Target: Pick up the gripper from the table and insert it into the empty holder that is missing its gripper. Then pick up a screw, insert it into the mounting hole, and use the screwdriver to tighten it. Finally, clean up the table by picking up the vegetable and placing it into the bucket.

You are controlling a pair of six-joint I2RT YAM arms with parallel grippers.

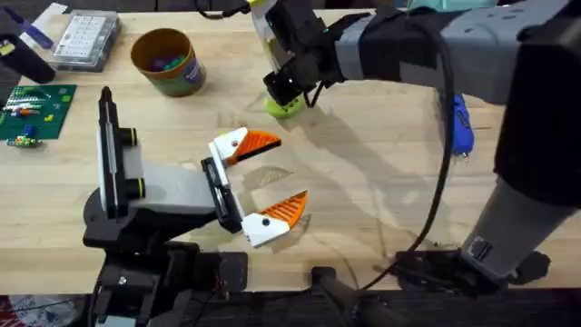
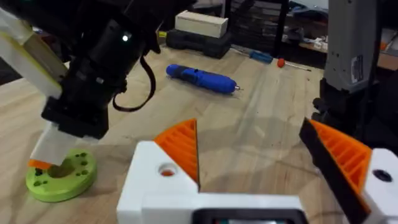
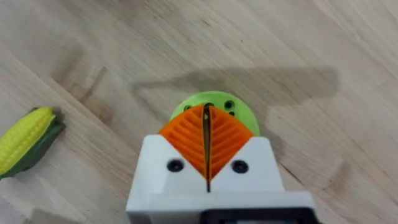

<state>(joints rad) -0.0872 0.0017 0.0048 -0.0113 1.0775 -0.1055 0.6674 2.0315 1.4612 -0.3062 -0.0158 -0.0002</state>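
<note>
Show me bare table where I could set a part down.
The wooden table is bare between the open left gripper and the slim blue screwdriver. Crowded: the far left, with the mustard-yellow bucket, and around the round green disc under the right gripper.

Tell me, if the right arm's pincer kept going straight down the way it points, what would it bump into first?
Most likely the green disc lying on the table. The right pincer, shut, sits directly over it; whether it already touches is unclear.

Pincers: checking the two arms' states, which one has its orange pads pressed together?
The right pincer, over the lime-green round disc; the left pincer gapes wide.
</note>
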